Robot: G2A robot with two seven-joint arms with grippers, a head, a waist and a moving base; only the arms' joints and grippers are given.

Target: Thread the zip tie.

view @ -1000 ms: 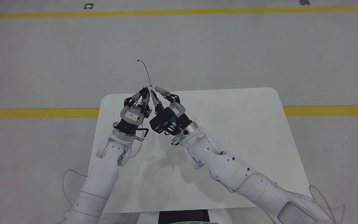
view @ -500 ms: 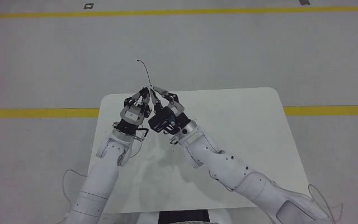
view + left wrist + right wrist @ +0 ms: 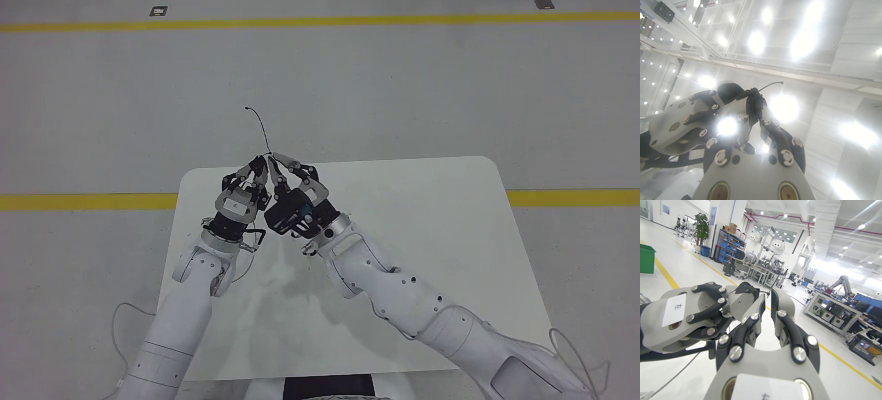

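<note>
If you look down from the top, your two grippers meet tip to tip over the far edge of the table [image 3: 440, 230], a smooth white slab with rounded corners. The tie [image 3: 264, 132] is a thin black plastic strip, and it curves up and away from the tips, out past the table edge. Your left gripper [image 3: 262, 168] is pinched down on it. From the left wrist you can see the dark tips of that gripper [image 3: 754, 94] pressed together, with the tie [image 3: 770, 85] poking out and ending in a tiny blocky nub.

From the right wrist, the right gripper [image 3: 768, 295] has its fingers a narrow gap apart. Its black ribbed pads [image 3: 774, 303] flank the small end of the tie [image 3: 763, 292] that sticks out of the left gripper [image 3: 746, 289], and I can't tell whether they touch it. The fingers are grey shells on black links, dotted with round silver screws [image 3: 798, 351].

Compared with a second ago, your right gripper [image 3: 287, 165] has nudged a bit closer to the left one. The left gripper and the tie haven't budged.
</note>
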